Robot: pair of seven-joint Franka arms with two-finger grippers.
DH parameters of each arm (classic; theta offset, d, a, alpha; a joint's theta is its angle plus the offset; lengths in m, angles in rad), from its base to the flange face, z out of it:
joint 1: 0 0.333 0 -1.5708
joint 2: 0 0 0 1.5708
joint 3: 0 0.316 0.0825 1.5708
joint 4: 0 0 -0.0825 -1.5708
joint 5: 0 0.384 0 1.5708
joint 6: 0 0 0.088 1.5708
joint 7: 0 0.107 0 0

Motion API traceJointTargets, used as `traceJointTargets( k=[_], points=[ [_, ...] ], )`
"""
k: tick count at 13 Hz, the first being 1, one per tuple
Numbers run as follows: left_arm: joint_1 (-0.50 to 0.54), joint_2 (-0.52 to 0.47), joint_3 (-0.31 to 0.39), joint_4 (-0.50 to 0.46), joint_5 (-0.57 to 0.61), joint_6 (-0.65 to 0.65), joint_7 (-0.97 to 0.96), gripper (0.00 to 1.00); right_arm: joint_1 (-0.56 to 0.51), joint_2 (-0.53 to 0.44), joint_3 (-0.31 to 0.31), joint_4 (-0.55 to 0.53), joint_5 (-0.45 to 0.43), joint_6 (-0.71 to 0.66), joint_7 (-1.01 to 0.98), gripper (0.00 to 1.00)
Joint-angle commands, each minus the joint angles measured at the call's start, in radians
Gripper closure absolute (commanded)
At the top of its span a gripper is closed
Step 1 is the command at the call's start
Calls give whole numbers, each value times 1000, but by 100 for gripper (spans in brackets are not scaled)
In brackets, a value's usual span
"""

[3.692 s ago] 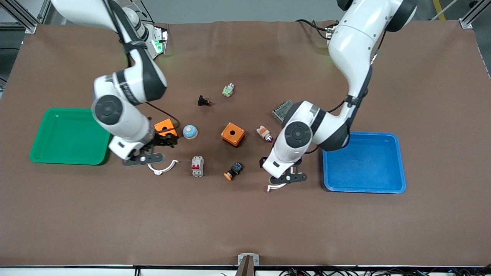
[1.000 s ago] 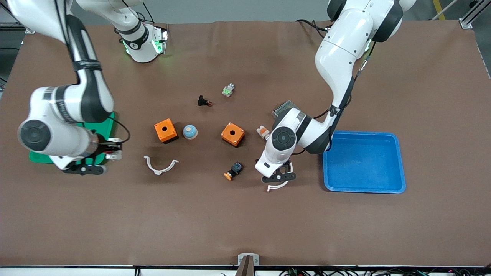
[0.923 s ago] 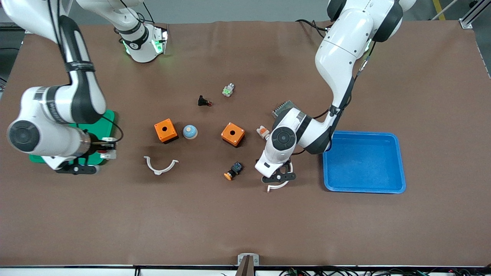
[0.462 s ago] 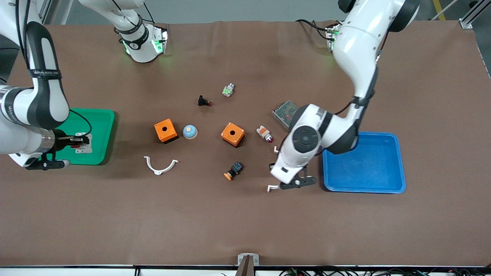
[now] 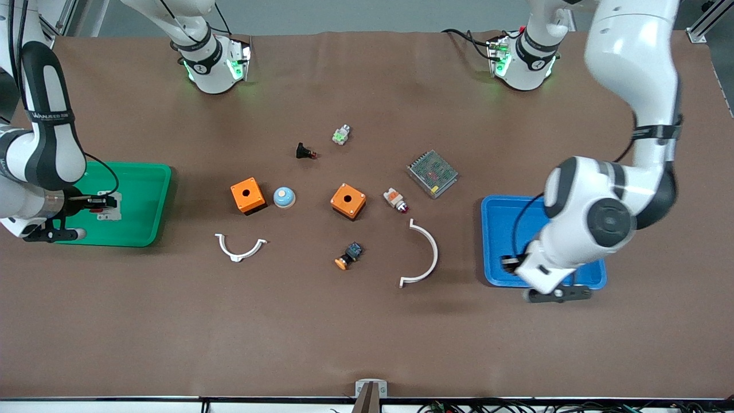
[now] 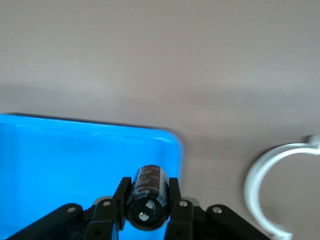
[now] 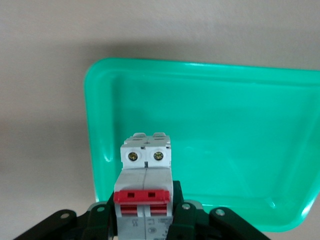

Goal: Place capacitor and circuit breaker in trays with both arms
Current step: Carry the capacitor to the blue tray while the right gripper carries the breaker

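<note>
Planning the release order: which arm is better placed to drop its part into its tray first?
Right, probably. The right gripper holds the circuit breaker well over the green tray. The left gripper holds the capacitor only just over the blue tray, near a corner.

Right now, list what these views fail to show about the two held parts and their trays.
- Capacitor: partly hidden in the front view by the left arm; seen clearly only in the left wrist view, clamped in the left claw.
- Blue tray: partly covered by the left arm in front, cut off by the edge in the left wrist view.
- Breaker: tiny in front; lower body hidden by the right claw.
- Green tray: right arm overlaps one end in front.
</note>
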State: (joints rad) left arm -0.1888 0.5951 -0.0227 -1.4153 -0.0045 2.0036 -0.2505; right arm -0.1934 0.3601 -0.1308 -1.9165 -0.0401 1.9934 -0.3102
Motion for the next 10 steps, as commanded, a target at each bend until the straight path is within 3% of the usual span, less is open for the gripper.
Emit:
traceJointTargets(
  k=[1, 5, 8, 10],
  points=[
    [40, -50, -8, -106, 12, -3, 22, 100, -35, -29, 19, -48, -20, 27, -13, 84],
    [109, -87, -10, -247, 12, 59, 57, 99, -81, -24, 19, -101, -20, 163, -75, 84],
    [127, -86, -10, -394, 11, 255, 53, 99, -103, 5, 19, -102, -20, 200, -101, 84],
    [131, -54, -8, -413, 11, 325, 51, 99, -116, 26, 19, -104, -20, 209, -113, 84]
  ],
)
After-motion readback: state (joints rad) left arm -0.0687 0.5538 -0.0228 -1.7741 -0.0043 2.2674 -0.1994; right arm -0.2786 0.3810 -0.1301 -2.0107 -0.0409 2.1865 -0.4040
